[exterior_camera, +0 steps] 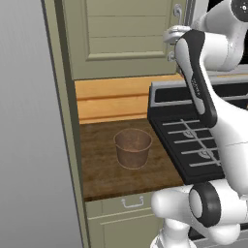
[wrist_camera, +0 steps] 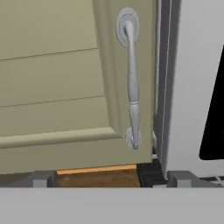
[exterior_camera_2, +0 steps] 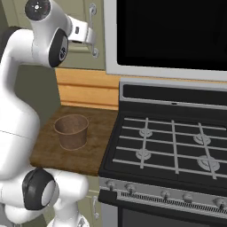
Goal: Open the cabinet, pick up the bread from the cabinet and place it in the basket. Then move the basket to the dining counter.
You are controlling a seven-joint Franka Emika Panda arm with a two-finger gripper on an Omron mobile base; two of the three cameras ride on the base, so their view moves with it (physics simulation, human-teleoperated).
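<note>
The cabinet [wrist_camera: 52,87] door is shut, its long grey handle [wrist_camera: 132,83] upright just ahead of the gripper [wrist_camera: 111,178], whose jaws stand wide on either side of it without touching, while the empty basket [exterior_camera: 132,147] sits upright on the wood surface [exterior_camera: 101,169] below, left of the stove [exterior_camera_2: 173,146].

basket [exterior_camera: 132,147] on worktop [exterior_camera: 99,169], stove [exterior_camera_2: 173,142] right, cabinet [exterior_camera: 123,36] above
</note>
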